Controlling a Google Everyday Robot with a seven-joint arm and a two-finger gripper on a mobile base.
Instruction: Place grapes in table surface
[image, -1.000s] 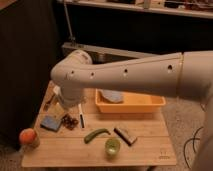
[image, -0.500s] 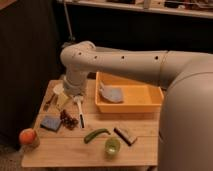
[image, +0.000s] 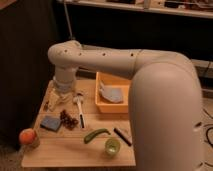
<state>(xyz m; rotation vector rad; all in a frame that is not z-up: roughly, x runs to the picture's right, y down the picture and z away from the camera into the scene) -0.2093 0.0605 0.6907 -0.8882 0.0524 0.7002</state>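
Our arm (image: 150, 85) has swung nearer the camera. Over the table surface (image: 65, 150), back-left, hangs the gripper (image: 59, 100), its grip unreadable to us. The grapes (image: 69, 120) lie on the wood just in front. We should lower the gripper next without nudging them.

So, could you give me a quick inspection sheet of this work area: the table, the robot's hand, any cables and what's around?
Surface: light wooden table, crowded with small things.
Job's things: grapes lying on the table, right beside a blue sponge.
Clutter: orange at the front left corner; green vegetable; green cup; dark bar; white-handled tool; yellow bin holding a grey cloth.
Grippers: gripper well above the table's back left, behind the grapes; not touching them.
Cables: what looks like a dark cord on the floor, far right.
Surroundings: dark shelving behind the table.
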